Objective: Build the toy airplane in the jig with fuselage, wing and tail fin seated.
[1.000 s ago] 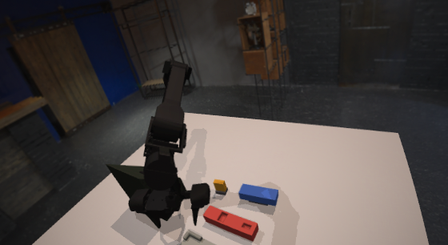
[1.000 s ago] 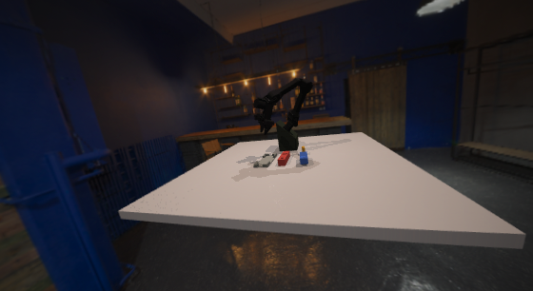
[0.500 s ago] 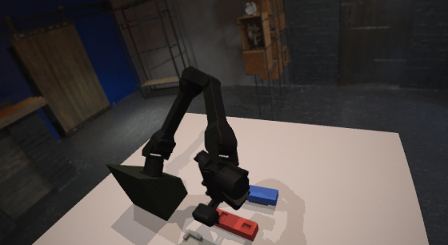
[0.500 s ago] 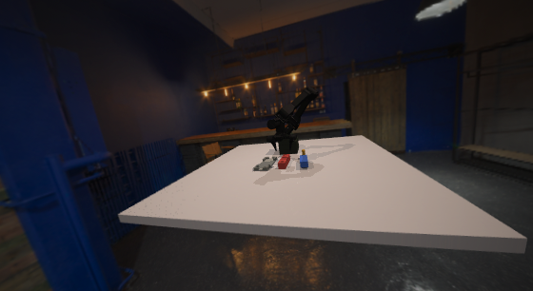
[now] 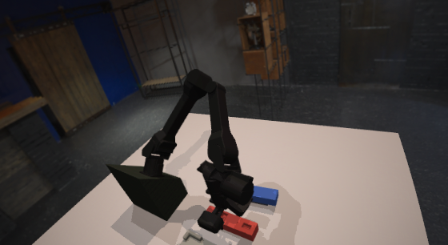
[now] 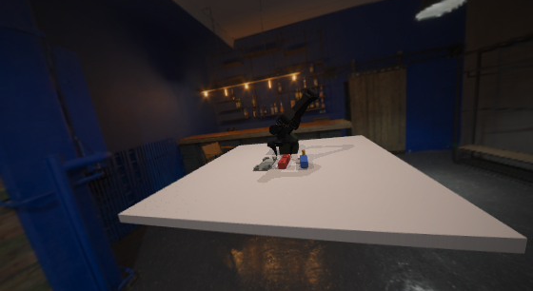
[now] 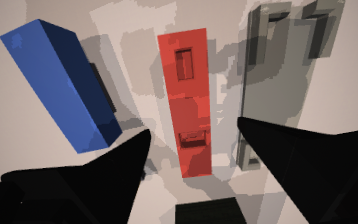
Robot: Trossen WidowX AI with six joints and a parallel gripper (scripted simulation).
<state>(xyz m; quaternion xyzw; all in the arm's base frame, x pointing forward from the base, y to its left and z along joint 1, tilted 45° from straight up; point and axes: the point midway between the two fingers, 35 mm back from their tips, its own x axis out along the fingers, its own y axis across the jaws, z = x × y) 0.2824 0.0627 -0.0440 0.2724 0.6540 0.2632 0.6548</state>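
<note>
The red fuselage lies on the table, sockets up, between the wing and the jig. The blue wing lies on the table beside it, a dark tab on its side facing the fuselage. The grey jig is on the fuselage's other side, its cradle empty. The orange tail fin stands behind the wing in the exterior view and is hidden in the other views. My gripper is open and empty above the fuselage, one finger on each side.
The arm's dark base stands close to the fuselage's near end in the wrist view. The wing lies near the left finger and the jig under the right finger there. The pale table carries all the parts.
</note>
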